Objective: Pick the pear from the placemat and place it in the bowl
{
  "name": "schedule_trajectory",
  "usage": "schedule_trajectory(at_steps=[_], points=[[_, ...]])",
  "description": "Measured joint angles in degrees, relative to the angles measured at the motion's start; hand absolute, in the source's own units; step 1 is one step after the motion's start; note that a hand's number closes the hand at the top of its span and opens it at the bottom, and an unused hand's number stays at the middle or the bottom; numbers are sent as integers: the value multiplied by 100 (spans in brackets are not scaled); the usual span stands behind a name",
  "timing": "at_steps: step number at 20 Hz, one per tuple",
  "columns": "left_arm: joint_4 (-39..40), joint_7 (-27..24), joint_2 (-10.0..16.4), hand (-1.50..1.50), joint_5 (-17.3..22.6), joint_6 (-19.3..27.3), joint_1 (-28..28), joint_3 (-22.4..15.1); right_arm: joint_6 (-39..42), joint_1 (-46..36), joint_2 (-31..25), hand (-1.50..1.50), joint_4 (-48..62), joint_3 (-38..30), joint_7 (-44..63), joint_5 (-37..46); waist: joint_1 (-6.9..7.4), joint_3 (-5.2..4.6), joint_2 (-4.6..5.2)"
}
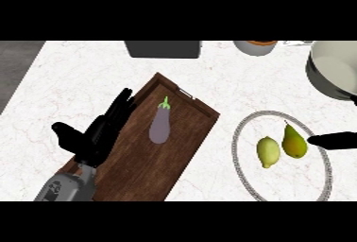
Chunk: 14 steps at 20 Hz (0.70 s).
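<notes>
A green-yellow pear (294,142) lies on the round white placemat (279,183) at the right, with a yellow lemon (267,151) just to its left. My right hand (335,140) comes in from the right edge; only a straight black finger shows, its tip just right of the pear and not curled round it. A large pale bowl (335,66) with a grey rim sits at the top right, partly cut off by the edge. My left hand (97,132) rests open over the left edge of the wooden tray, fingers straight and holding nothing.
A brown wooden tray (146,165) lies slantwise in the middle with a purple eggplant (160,125) on it. A dark grey box (164,48) and a small cup (256,46) stand along the far edge. The white marble counter ends at the left.
</notes>
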Motion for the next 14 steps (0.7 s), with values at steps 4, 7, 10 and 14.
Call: schedule_trajectory(at_steps=[4,7,10,14], points=[[34,-23,-67,0,-33,-23,-10,-7,799,-657,-89,-150,239,45,693,-446,49,10,11],[26,-23,-59,0,-55,-58,-17,25,1124,-1115,20,-150,679,66,909,-721,78,15,19],[-7,-10,-57,0,-61,-107,13,34,1329,-1468,167,-150,1132,93,1045,-951,87,19,21],[52,-58,-105,0,-98,-132,45,53,1539,-1656,311,-150,1653,220,1118,-1095,53,21,19]])
